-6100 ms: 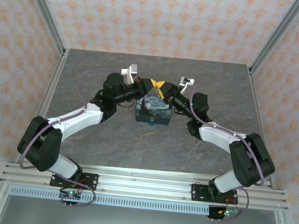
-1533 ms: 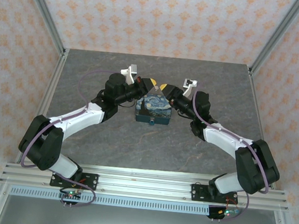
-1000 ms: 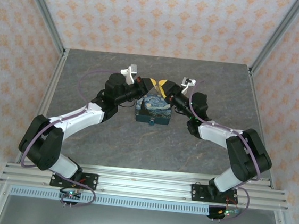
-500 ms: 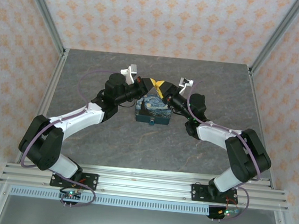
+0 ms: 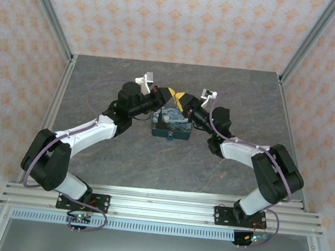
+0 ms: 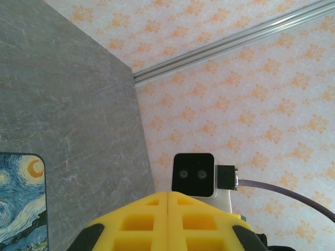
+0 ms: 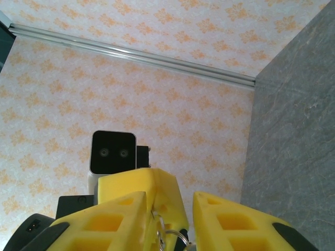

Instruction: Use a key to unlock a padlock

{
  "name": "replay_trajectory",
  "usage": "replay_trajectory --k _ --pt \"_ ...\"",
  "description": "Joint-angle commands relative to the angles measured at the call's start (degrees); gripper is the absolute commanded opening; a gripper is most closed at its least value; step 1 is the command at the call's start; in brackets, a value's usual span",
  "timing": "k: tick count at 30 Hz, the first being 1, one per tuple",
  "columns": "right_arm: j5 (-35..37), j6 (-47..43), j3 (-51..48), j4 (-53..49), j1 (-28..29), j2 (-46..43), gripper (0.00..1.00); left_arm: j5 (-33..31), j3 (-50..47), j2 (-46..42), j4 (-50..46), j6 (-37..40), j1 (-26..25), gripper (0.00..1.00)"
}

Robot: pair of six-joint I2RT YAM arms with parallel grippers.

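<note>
The dark-blue swirl-patterned box (image 5: 172,122) lies mid-table, and the tiny blue padlock (image 5: 170,136) hangs on its near face. Both grippers meet just above the box's far edge. My left gripper (image 5: 170,94) (image 6: 167,194) is shut, its yellow fingers pressed flat together. In the right wrist view those shut fingers (image 7: 153,178) stand between the fingers of my right gripper (image 7: 168,197), whose jaws are still apart. The key's small metal ring (image 7: 171,236) pokes out at the left gripper's seam; the key blade is hidden. In the top view my right gripper (image 5: 184,100) touches the left one's tip.
The right arm's wrist camera (image 6: 193,174) faces the left wrist view closely. A corner of the box (image 6: 20,206) shows at lower left there. Grey stone tabletop (image 5: 151,166) surrounds the box. Patterned walls and aluminium posts (image 5: 47,14) enclose the table.
My right gripper has backed off and come back to the left gripper's tip, and its jaws are as far apart as before. The left arm and the box have stayed put.
</note>
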Motion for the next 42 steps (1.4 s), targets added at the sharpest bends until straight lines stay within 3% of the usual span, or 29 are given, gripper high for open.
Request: replay_trajectory --k 1,19,33,42 --pt "0.60 0.47 -0.84 3.89 0.41 -0.26 0.29 -1.04 -0.19 -1.45 0.84 0.82 -0.38 0.00" --pt "0.32 0.35 0.07 3.57 1.38 0.10 0.28 -1.19 -0.39 -1.44 0.84 0.74 -0.36 0.00" --pt "1.48 0.12 -0.92 2.58 0.51 -0.79 0.15 -1.39 -0.93 -2.24 0.76 0.74 -0.31 0.00" --pt "1.39 0.36 -0.80 2.57 0.33 -0.62 0.00 -2.16 -1.61 -2.86 0.98 0.56 -0.32 0.00"
